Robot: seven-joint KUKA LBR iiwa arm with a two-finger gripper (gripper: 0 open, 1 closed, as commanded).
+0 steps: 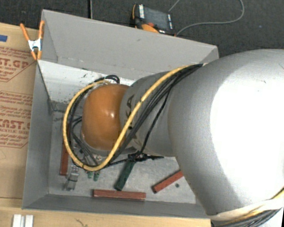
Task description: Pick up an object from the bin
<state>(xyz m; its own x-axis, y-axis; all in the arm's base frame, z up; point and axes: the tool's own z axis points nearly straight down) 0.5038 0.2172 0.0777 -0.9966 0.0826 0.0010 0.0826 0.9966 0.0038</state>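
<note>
Arm (233,134), pincer (73,175) beside brown stick (65,158)

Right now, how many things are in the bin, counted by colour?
Red-brown sticks: 3 (by the near wall, one at the right, one at the left)
Dark green long thing: 1
Total: 4 that I can see; the arm covers much of the bin.

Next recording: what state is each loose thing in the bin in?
Long brown strip: lying flat along the bin's front wall.
Short brown block: lying flat, skewed, apart from the strip.
Dark green tool: lying flat, upper end hidden.
Brown stick: lying along the left wall.
</note>
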